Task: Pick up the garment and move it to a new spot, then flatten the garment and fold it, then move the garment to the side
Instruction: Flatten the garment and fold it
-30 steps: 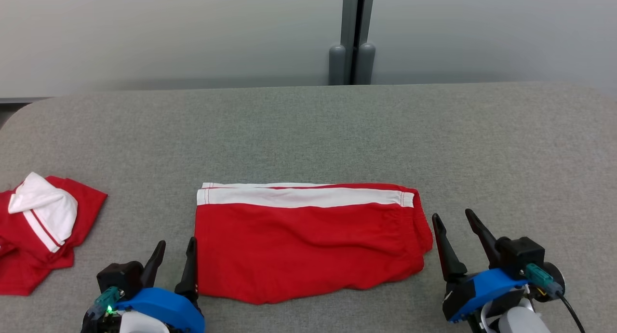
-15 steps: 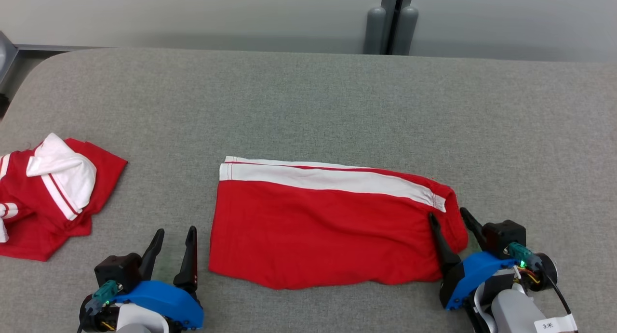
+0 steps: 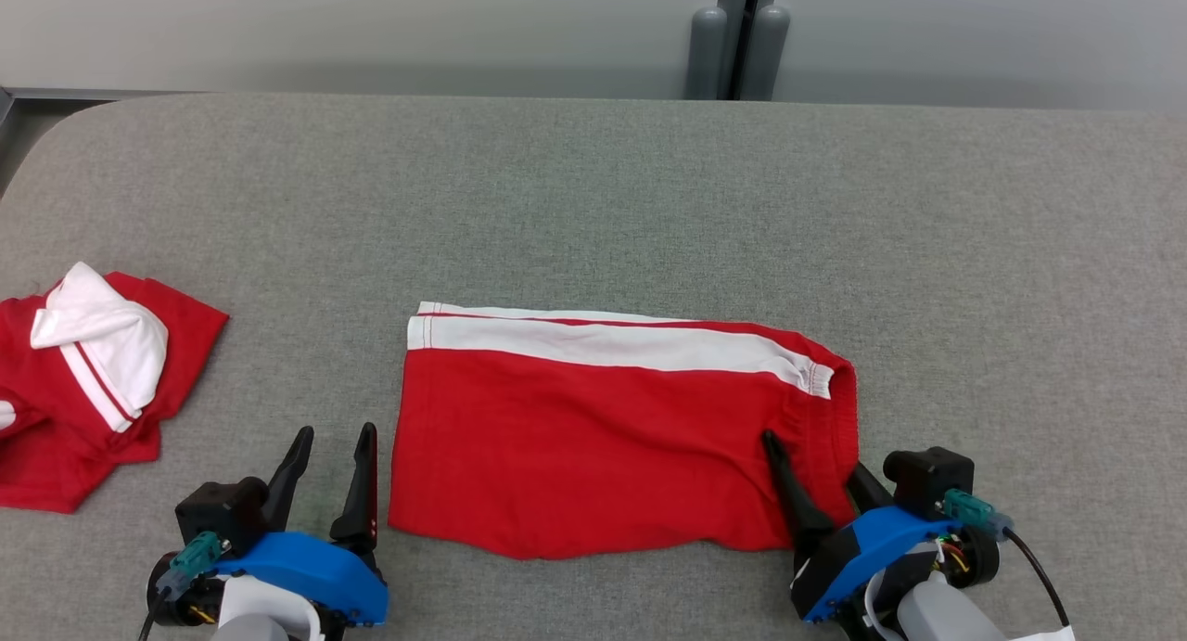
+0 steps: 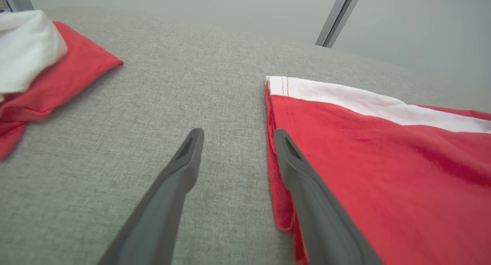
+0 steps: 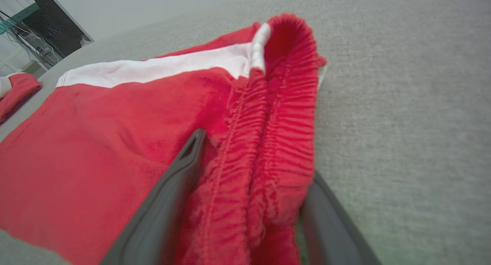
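1. The folded red cotton shorts with a white side stripe lie flat at the lower centre of the head view, on the grey fabric-covered table.
2. The right gripper sits at the shorts' right end, in the lower right. Its jaws are spread and straddle the gathered elastic waistband. One dark finger lies on the red cloth, the other along the band's outer edge.
3. The left gripper, in the lower left, is just beside the shorts' left edge, jaws spread over bare table.
4. A crumpled red and white garment lies at the far left edge, well apart from the shorts.
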{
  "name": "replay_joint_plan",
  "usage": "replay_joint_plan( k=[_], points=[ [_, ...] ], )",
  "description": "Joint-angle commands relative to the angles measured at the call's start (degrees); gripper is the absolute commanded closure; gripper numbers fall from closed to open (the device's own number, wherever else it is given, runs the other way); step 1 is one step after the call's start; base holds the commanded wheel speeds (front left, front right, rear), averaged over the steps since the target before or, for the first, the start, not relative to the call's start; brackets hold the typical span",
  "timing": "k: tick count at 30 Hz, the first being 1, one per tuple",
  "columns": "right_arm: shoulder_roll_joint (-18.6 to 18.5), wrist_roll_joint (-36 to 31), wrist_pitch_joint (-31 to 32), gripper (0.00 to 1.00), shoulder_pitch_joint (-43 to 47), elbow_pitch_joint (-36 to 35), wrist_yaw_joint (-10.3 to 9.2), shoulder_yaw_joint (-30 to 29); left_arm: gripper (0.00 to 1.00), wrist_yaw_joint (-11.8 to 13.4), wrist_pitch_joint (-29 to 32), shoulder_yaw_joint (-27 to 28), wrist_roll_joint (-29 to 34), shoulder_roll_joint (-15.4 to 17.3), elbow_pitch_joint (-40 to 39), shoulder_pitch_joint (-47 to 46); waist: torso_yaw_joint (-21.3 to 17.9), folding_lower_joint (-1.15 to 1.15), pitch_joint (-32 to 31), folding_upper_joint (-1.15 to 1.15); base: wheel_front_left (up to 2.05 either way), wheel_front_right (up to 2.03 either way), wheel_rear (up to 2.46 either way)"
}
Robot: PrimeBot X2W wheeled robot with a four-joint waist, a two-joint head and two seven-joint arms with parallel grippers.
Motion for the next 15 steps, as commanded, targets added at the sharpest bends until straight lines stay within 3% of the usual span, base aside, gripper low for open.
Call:
replay_joint_plan(
  k=[1,2,3,5,15],
  points=[
    [-0.07,1.34,0.13,0.24,0.85,-0.36,0.02,0.37,0.00,-0.10,-0.16,0.12,0.26,0.11,-0.48,-0.39,-0.02,0.00,-0.07,-0.01,0.00,0.00,0.00],
    [-0.07,1.79,0.12,0.33,0.85,-0.65,0.02,0.57,0.00,-0.10,-0.16,0.06,0.31,0.12,-0.64,-0.28,-0.02,0.00,-0.13,-0.01,0.00,0.00,0.00],
    [-0.07,2.14,0.12,0.49,0.94,-0.78,0.02,0.64,0.00,-0.10,-0.16,-0.01,0.40,0.17,-0.84,-0.16,-0.04,0.00,-0.20,-0.01,0.00,0.00,0.00],
    [-0.07,3.38,0.11,1.00,1.32,-1.11,0.02,-0.20,0.00,-0.10,-0.16,0.05,0.42,0.24,-1.27,0.17,-0.14,0.00,-0.39,-0.01,0.00,0.00,0.00],
    [-0.20,4.50,0.06,1.00,3.67,-2.69,0.02,-8.58,0.00,-0.11,-0.16,0.41,1.26,-0.08,-1.46,2.74,-3.26,0.00,-2.41,-0.01,0.00,0.00,0.00]
  ],
)
